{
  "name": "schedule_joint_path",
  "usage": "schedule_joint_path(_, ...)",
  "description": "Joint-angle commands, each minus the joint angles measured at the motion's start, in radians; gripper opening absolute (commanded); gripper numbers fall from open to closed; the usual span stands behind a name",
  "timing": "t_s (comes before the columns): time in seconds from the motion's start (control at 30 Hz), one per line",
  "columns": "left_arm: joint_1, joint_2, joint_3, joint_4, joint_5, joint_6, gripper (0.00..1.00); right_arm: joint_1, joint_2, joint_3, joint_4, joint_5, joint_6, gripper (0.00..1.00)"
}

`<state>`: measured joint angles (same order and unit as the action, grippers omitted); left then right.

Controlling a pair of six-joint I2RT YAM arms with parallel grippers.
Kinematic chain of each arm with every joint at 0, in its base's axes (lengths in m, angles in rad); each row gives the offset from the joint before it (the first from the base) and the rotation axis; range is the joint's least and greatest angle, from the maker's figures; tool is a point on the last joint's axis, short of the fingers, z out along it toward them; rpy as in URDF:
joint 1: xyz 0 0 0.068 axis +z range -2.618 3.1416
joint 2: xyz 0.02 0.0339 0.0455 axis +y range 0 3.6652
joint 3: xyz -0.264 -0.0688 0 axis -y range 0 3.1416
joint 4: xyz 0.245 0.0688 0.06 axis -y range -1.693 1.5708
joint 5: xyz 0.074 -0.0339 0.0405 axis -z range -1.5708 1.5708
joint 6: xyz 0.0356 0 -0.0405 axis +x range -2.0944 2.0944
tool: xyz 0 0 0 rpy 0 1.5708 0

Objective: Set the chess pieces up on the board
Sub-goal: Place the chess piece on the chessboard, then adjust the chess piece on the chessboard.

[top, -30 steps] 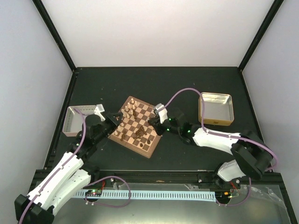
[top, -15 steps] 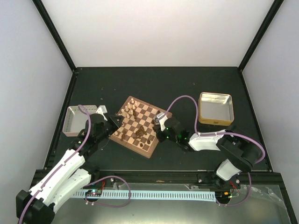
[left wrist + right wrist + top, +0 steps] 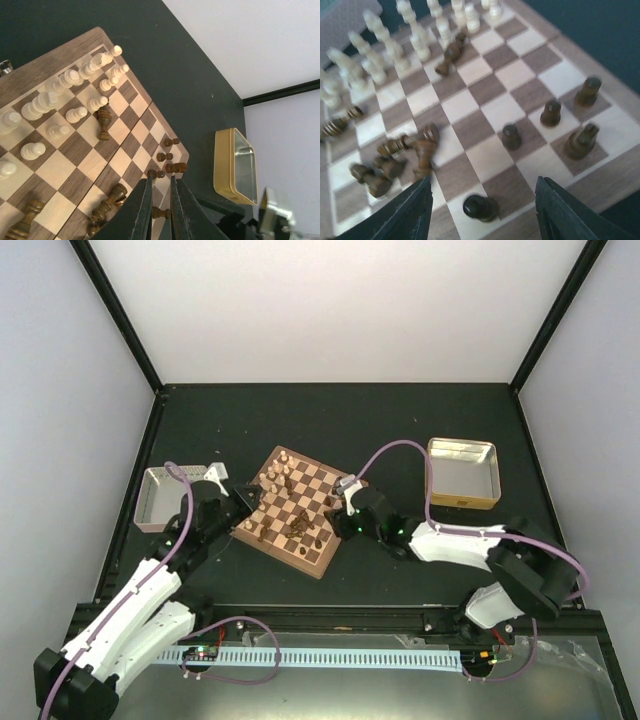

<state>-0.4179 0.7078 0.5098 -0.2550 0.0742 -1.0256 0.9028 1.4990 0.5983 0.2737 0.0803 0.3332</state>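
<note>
The right gripper (image 3: 482, 187) has its fingers spread wide with nothing between them and hangs low over the nearest edge of the board (image 3: 492, 110), directly above a dark pawn (image 3: 479, 207). Four more dark chess pieces (image 3: 551, 112) stand upright near that edge, and others lie toppled in a heap (image 3: 415, 147). The pale pieces (image 3: 420, 42) stand in rows along the far side. The left gripper (image 3: 160, 210) has its fingers pressed almost together, above the board's opposite side. A metal tray (image 3: 150, 502) lies left of the board and a gold tin (image 3: 462, 472) right
</note>
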Motion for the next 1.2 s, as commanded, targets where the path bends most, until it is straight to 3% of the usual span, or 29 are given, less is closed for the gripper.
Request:
schedule_joint_path(0.0,0.011,-0.001,0.063,-0.015,-0.007,0.053,0.02,-0.012,-0.098,0.116,-0.236,0.040,0.079,0.59)
schedule_joint_path(0.27,0.013,0.014,0.102,-0.052,-0.013,0.187,0.02,-0.031,-0.036,0.363,-0.724,-0.025,0.191,0.59)
schedule_joint_path(0.43,0.013,0.026,0.108,-0.070,-0.012,0.250,0.02,-0.036,0.008,0.436,-0.888,-0.113,0.196,0.54)
schedule_joint_path(0.63,0.013,0.049,0.108,-0.064,0.013,0.254,0.02,-0.035,0.066,0.500,-0.929,-0.141,0.150,0.42)
schedule_joint_path(1.0,0.012,0.071,0.110,-0.067,0.040,0.252,0.02,-0.033,0.171,0.598,-0.931,-0.129,0.120,0.41)
schedule_joint_path(1.17,0.013,0.074,0.111,-0.068,0.043,0.251,0.01,-0.033,0.203,0.612,-0.927,-0.112,0.111,0.31)
